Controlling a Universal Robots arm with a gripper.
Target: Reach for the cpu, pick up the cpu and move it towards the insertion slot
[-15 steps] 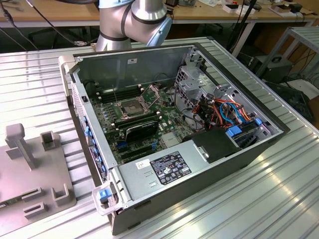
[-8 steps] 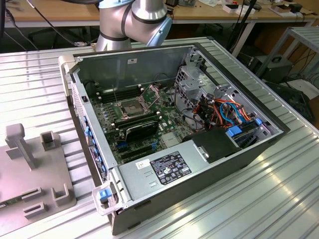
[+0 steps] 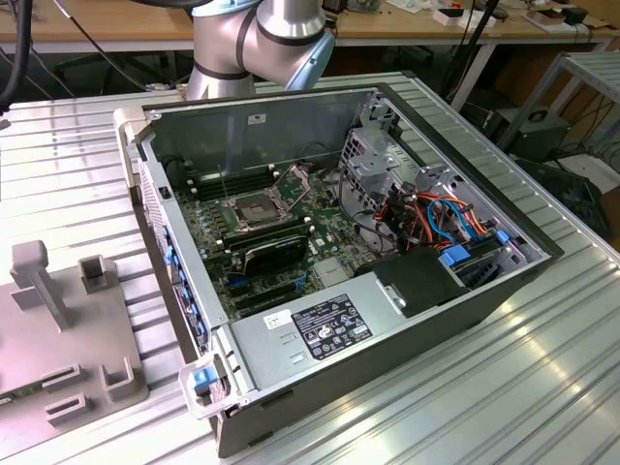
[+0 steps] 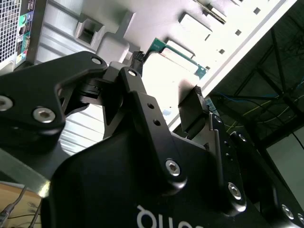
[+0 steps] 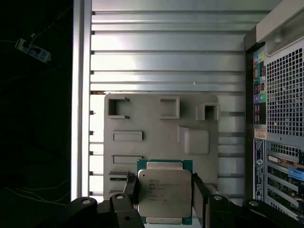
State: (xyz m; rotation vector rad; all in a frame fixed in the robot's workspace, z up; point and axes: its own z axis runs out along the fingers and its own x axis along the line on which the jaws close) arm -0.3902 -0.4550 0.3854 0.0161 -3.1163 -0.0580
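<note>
in the first wrist view the gripper (image 5: 164,190) fingers (image 5: 131,186) are closing against the cpu (image 5: 164,190) edges, gripping it above the grey fixture plate (image 5: 156,128); the insertion slot (image 3: 251,209) is lying open.

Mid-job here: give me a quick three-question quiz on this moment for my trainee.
1. True or false: the chip lies in the socket.
2. What sits between the fingers of the tool? A) a cable B) the chip C) nothing
3. Fill in: in the first wrist view, behind the chip lies a grey ____ with recesses.
Key: 1 false; 2 B; 3 plate.
</note>
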